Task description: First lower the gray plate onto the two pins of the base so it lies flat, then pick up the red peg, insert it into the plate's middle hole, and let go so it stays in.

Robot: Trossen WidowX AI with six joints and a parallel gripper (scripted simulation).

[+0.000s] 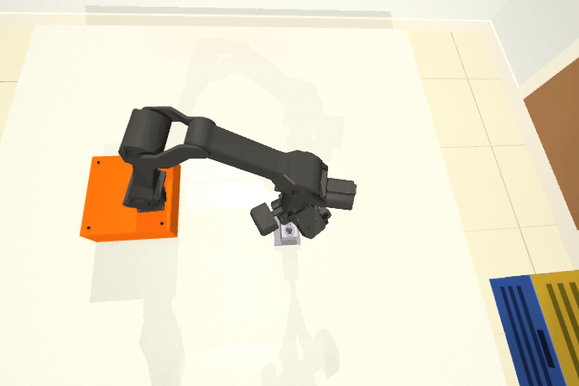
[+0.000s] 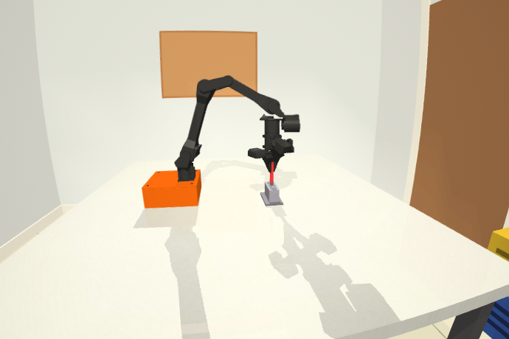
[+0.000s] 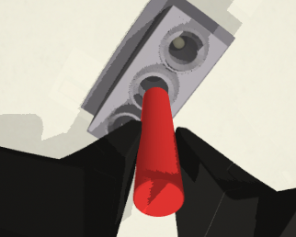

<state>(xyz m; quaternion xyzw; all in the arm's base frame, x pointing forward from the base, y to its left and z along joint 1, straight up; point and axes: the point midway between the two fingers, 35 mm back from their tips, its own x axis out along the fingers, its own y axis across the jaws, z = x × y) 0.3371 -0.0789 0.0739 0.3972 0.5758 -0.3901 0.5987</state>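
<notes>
My gripper is shut on the upright red peg. The peg's lower end is at the middle hole of the gray plate; whether its tip is just above the rim or slightly inside cannot be told. Most of the peg stands above the plate. The plate, a light gray block with three ringed holes, looks flat on the darker base. A pale pin end shows in one outer hole. In the top view, the arm hides the peg and part of the plate.
The orange mounting block carries the arm at the left of the white table. A blue and yellow unit stands beyond the table at the lower right. The arm's shadows fall across the table.
</notes>
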